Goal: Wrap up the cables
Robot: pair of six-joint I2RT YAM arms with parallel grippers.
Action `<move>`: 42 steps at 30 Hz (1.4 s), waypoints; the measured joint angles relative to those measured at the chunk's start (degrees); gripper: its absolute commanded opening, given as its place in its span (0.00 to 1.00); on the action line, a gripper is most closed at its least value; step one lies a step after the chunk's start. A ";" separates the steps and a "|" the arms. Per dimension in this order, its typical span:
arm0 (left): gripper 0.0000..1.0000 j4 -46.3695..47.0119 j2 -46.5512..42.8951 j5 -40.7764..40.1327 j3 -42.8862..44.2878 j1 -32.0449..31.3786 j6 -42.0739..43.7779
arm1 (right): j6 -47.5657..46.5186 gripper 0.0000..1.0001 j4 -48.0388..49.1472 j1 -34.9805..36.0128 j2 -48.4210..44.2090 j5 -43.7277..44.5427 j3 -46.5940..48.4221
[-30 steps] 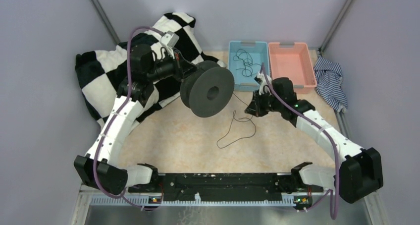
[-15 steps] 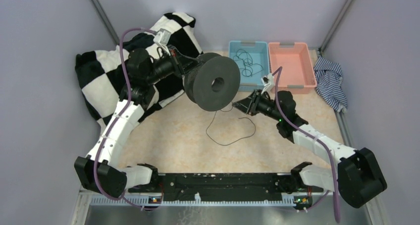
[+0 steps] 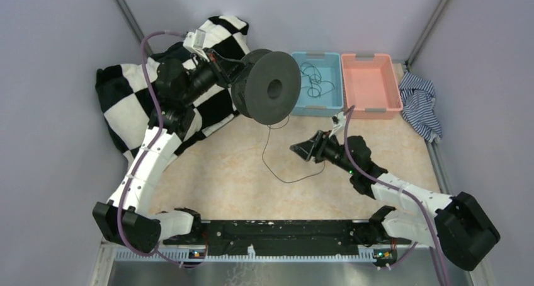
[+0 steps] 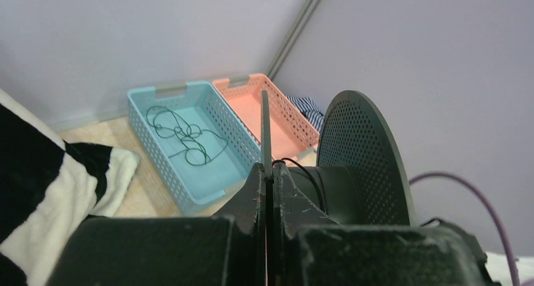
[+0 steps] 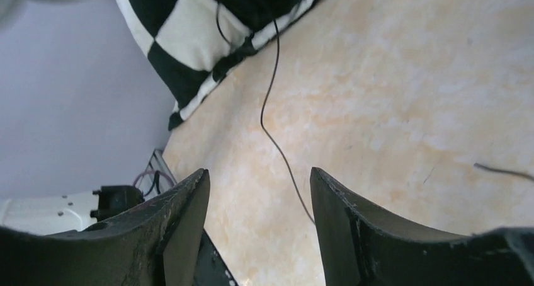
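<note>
Two fingers of the left gripper (image 4: 267, 169) pinch the flange of the spool (image 3: 267, 87), which has risen since a second ago. The right gripper (image 5: 258, 172), spread and empty, has backed away from the spool. The cable (image 3: 263, 150) hangs slack beneath the spool: winding looks barely begun.

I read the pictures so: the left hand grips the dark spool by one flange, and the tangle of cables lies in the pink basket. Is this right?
One detail is wrong. The tangle of cables lies in the blue basket, not the pink basket, as the top external view shows. The left hand does grip the dark spool by one flange.
</note>
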 measured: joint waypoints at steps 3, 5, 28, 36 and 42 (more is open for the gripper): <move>0.00 0.35 -0.15 -2.23 0.90 0.00 -0.13 | -0.79 0.60 0.55 5.14 1.79 3.43 -1.40; 0.00 0.31 -0.15 -3.50 1.84 0.00 -0.11 | -1.86 0.61 2.99 8.76 4.90 5.84 -1.40; 0.00 -2.10 -0.79 -5.49 7.89 0.00 -0.20 | -9.86 0.08 31.36 18.03 43.06 12.37 6.73; 0.00 -3.87 -1.38 -14.05 7.89 0.00 0.35 | -9.18 0.00 28.15 18.03 39.89 9.42 5.44; 0.00 -4.20 1.33 -25.11 7.89 0.00 1.75 | -14.43 0.00 6.54 19.67 21.09 4.24 7.96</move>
